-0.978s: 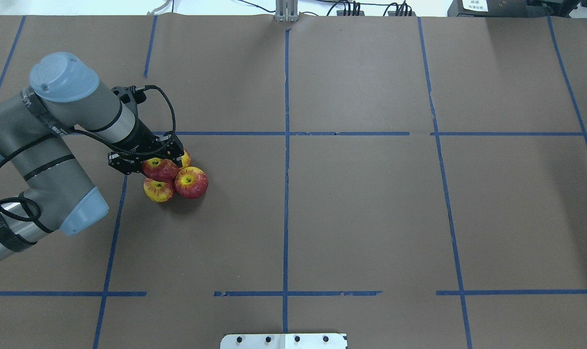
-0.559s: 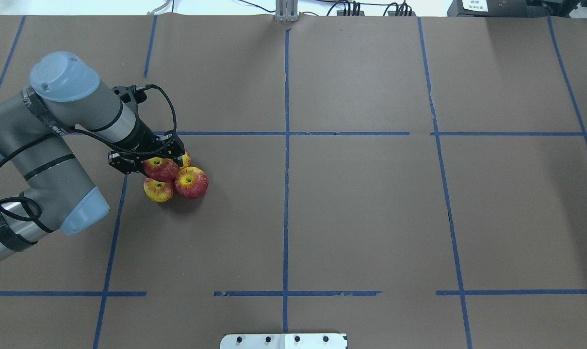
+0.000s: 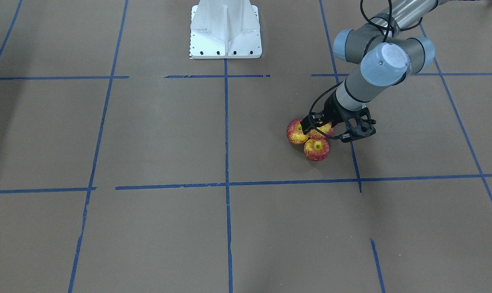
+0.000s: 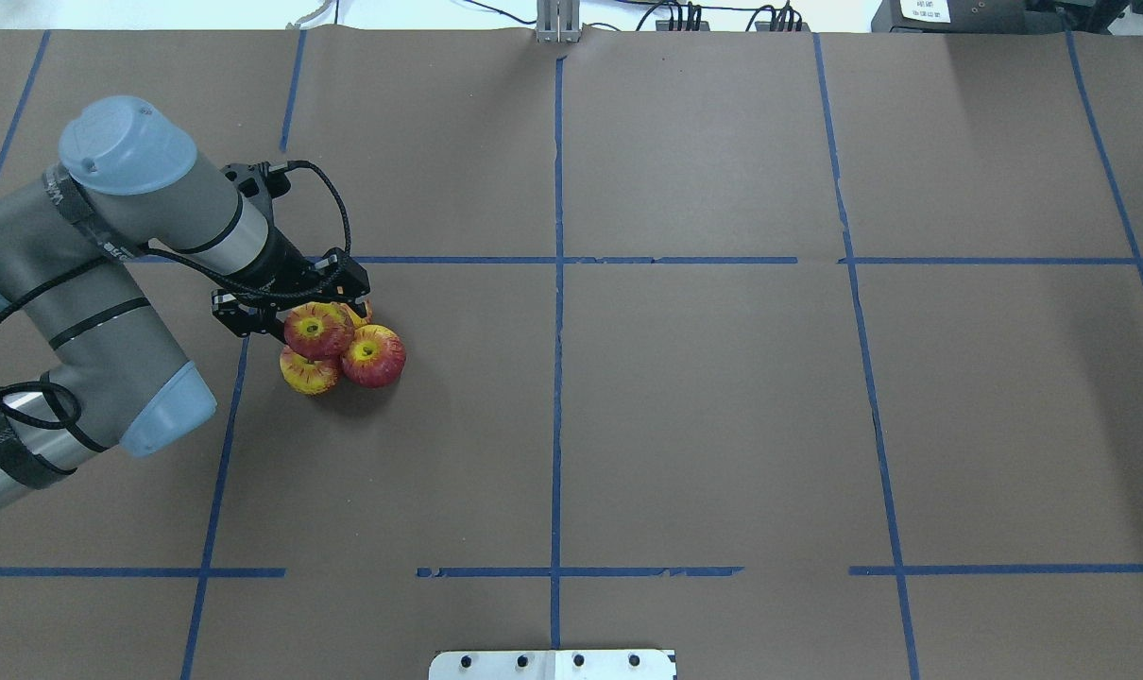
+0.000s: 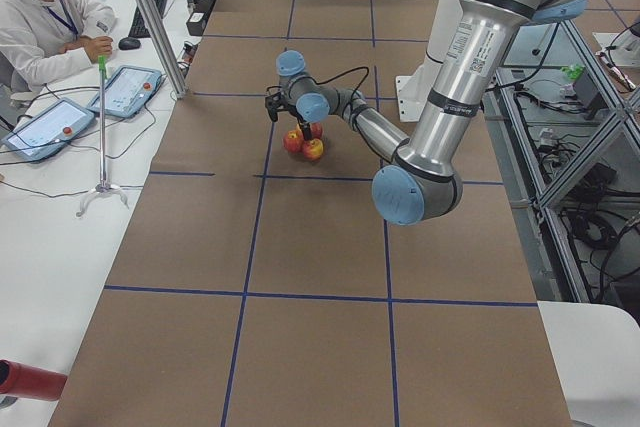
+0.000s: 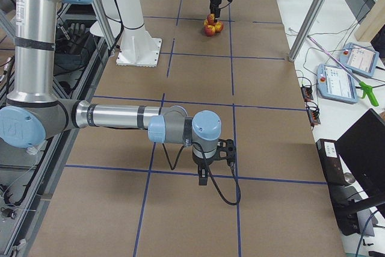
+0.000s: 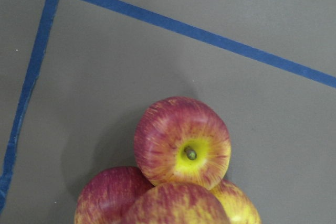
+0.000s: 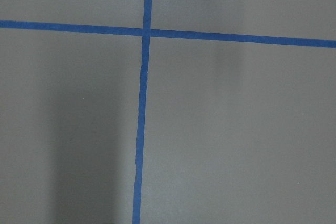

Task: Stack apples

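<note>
**Fourth apple seated on three, left gripper over it**

The top apple (image 4: pixel 318 330) is seated on a tight cluster of three. All four are touching, on the table's left half, just on the robot's side of a cross line of blue tape (image 4: pixel 571 260).

From overhead, the right lower apple (image 4: pixel 373 356) and the near lower apple (image 4: pixel 309 374) are seen well. The far lower apple (image 4: pixel 361 310) is only a sliver behind the top one. In the left wrist view one lower apple is shown whole, its short dark stem (image 7: pixel 190 153) set in a yellow-green hollow. The top apple is cut off there by the bottom edge.

Skins are glossy, red streaked with yellow; shapes are round and slightly flattened. The brown paper (image 4: pixel 723 425) is matte, and the tape is frayed in places.

The left gripper (image 3: pixel 319 128) is held directly over the top apple, black fingers at its sides. Whether they pinch it cannot be told.

The right gripper (image 6: pixel 207 167) is seen only in the exterior right view, over a tape line, well apart from the apples. Whether it is parted or closed cannot be told.
</note>
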